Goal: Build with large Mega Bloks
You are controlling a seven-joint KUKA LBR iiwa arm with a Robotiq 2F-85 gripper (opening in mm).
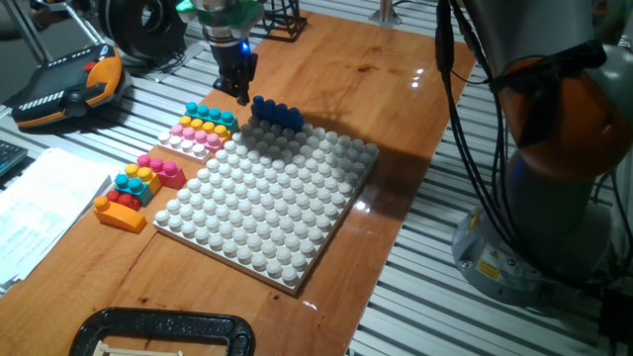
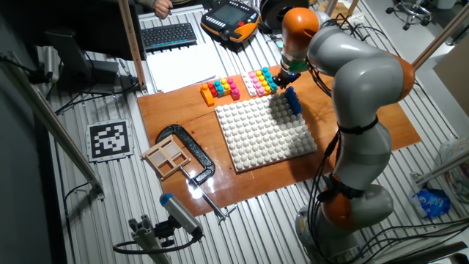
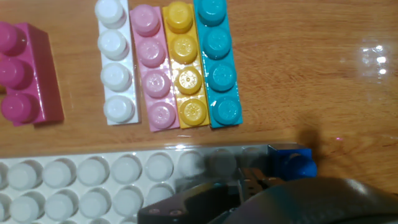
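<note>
Here, blue brick (image 1: 277, 114) on baseplate (image 1: 267, 198).

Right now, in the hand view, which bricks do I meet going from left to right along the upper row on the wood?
Magenta brick → white brick → pink brick → yellow brick → cyan brick.

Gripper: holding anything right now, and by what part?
Nothing held. The gripper hangs beside the dark blue brick on the baseplate, with no brick between its fingers; they are nearly closed.
</note>
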